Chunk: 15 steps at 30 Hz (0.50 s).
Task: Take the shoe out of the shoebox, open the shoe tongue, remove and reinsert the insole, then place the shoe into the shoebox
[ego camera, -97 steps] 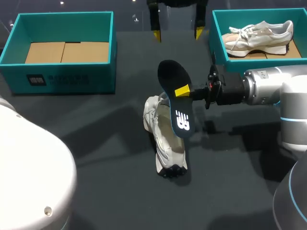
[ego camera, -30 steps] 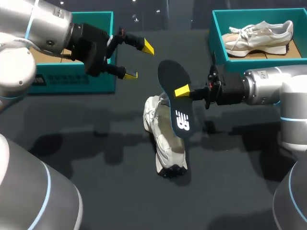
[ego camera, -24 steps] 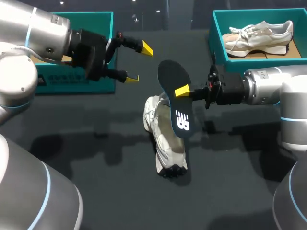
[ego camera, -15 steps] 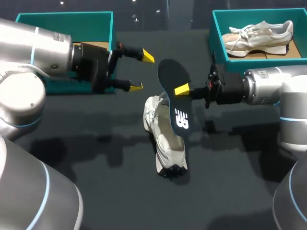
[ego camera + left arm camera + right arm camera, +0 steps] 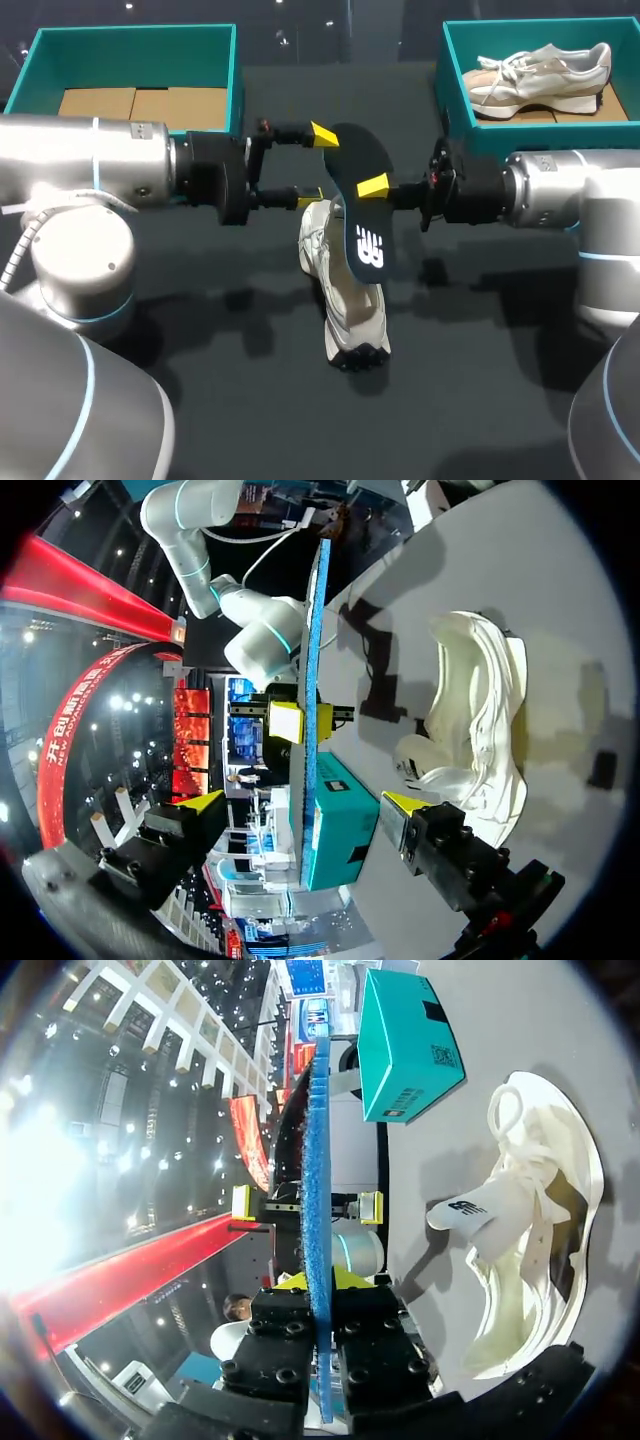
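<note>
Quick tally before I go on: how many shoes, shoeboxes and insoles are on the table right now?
white lace-up sneakers: 2
teal cardboard shoeboxes: 2
black foam insole: 1
Total: 5
</note>
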Each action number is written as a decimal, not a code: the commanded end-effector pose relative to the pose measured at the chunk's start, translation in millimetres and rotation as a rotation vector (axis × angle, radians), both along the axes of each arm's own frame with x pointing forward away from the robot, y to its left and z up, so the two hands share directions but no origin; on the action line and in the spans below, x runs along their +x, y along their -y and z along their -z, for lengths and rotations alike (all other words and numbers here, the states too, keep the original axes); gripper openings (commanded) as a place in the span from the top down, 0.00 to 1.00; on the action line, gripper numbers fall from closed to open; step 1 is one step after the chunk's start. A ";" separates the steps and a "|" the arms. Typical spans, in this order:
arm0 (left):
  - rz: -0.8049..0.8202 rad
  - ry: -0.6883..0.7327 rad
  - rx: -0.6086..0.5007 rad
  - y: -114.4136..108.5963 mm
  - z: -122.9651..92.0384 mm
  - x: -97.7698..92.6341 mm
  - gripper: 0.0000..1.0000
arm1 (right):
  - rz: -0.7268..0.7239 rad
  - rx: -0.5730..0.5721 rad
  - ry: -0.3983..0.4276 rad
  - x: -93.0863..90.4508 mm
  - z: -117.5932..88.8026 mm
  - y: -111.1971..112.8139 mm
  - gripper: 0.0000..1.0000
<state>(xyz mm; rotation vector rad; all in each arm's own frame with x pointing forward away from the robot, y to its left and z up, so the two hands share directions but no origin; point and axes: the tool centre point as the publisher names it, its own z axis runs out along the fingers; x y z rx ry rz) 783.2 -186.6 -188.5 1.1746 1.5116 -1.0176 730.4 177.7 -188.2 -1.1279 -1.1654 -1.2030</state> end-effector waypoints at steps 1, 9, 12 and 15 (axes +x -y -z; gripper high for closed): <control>-0.012 0.015 -0.060 11.4 5.2 1.0 0.08 | 0.003 0.016 -0.002 -1.4 3.8 -4.5 1.00; -0.008 0.005 -0.066 22.7 9.2 0.6 0.50 | -0.009 0.027 0.006 0.6 5.7 -9.7 1.00; -0.001 0.003 -0.066 25.1 10.8 -0.8 0.58 | -0.011 0.028 0.007 2.1 5.9 -10.6 1.00; 0.000 0.006 -0.065 26.9 12.3 -1.4 0.60 | -0.014 0.030 0.010 3.7 5.7 -11.1 1.00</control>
